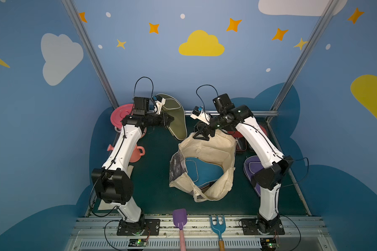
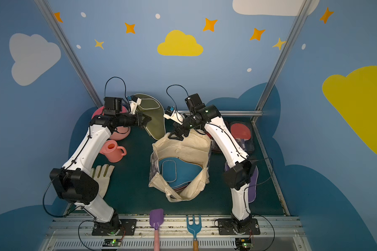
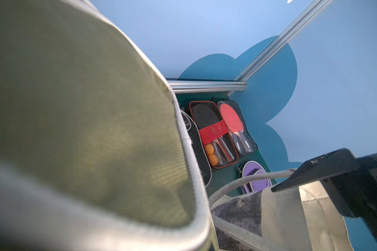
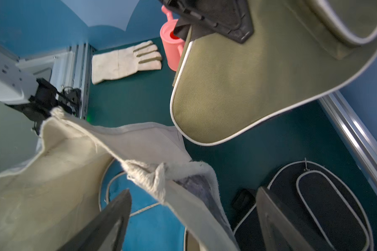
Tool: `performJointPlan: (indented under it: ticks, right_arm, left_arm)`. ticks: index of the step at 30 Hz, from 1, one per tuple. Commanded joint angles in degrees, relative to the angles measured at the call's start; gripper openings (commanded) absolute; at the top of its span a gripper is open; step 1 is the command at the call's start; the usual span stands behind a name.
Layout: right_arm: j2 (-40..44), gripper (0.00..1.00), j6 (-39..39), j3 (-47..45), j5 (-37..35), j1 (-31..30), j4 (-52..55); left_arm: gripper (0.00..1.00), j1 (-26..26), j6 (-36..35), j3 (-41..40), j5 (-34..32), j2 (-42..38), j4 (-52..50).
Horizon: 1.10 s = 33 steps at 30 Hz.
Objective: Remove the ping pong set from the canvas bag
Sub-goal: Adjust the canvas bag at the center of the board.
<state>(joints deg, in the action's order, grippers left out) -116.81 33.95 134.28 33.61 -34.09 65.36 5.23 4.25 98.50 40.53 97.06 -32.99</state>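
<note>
The left tool [image 1: 169, 122] is closed on an edge of the olive case [image 1: 175, 117], which is held clear of the table [image 1: 152, 173] (its lower end hangs near the far rim of the canvas bag [image 1: 213, 152]). The right tool [image 4: 193, 190] is seen with its jaws spread wide. The bag's rim runs between them, and no grip on it can be made out. The bag is slumped open at the middle of the table, and a blue case [image 2: 176, 171] is seen lying inside it.

Outside the bag, on the right arm's side of the table, four more pieces are laid: a black case [image 4: 324, 195], a purple case [image 3: 254, 173], a dark flat pack [image 3: 213, 134] with orange balls in it and a second flat pack [image 3: 235, 127] showing a red paddle.

On the left arm's side a pink watering can [image 2: 113, 151] and a pale glove [image 2: 102, 176] are found, well apart from the bag.
</note>
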Motion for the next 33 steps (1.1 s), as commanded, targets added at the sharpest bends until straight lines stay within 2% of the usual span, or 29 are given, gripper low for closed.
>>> performJointPlan:
  ticks: [1, 2, 3, 4, 5, 9, 11, 15, 18, 25, 33]
  right_arm:
    - [-2.5, 0.75, 2.5, 3.7, 1.3, 0.3, 8.9]
    - [-2.7, 0.63, 2.0, 3.4, 0.8, 0.2, 9.3]
    - [-2.8, 0.43, 1.3, 3.1, 0.2, 0.2, 9.5]
    - [-2.9, 0.18, 1.1, 3.1, -0.2, 0.2, 10.2]
    - [-2.8, 0.00, 0.9, 3.0, -0.4, 0.2, 10.9]
    - [0.8, 0.00, -0.5, -1.8, 1.8, -0.4, 12.5]
    - [5.2, 0.00, -1.4, -9.2, 3.8, -1.6, 10.8]
    - [16.5, 0.00, -6.7, -30.5, 4.4, -5.3, -1.0]
    - [21.1, 0.00, -10.0, -39.8, 7.2, -6.5, -4.7]
    - [25.3, 0.00, -13.7, -51.9, 9.4, -9.6, -7.2]
    - [24.4, 0.00, -14.7, -55.3, 11.1, -11.5, -7.5]
  left_arm:
    - [0.04, -0.3, -1.4, 0.1, 3.6, 2.5, 3.9]
    - [0.04, -0.4, -1.2, 0.0, 4.6, 3.5, 4.5]
    - [0.04, -0.5, -0.9, 0.1, 5.7, 4.7, 5.0]
    - [0.04, -0.6, -0.4, 0.3, 6.7, 5.6, 5.3]
    - [0.03, -0.7, 0.2, 0.8, 7.9, 6.8, 5.6]
    - [0.04, -0.8, 1.4, 2.1, 10.4, 10.1, 6.4]
    - [0.04, -0.7, 1.6, 2.1, 10.7, 11.4, 6.6]
    - [0.04, -0.7, 1.0, 2.0, 10.2, 14.4, 5.9]
    - [0.03, -0.6, 0.4, 1.9, 9.9, 16.3, 5.2]
    - [0.04, 0.5, -2.9, 0.6, 8.7, 20.3, 4.3]
    - [0.04, 1.4, -10.1, 3.0, 8.3, 26.8, -3.5]
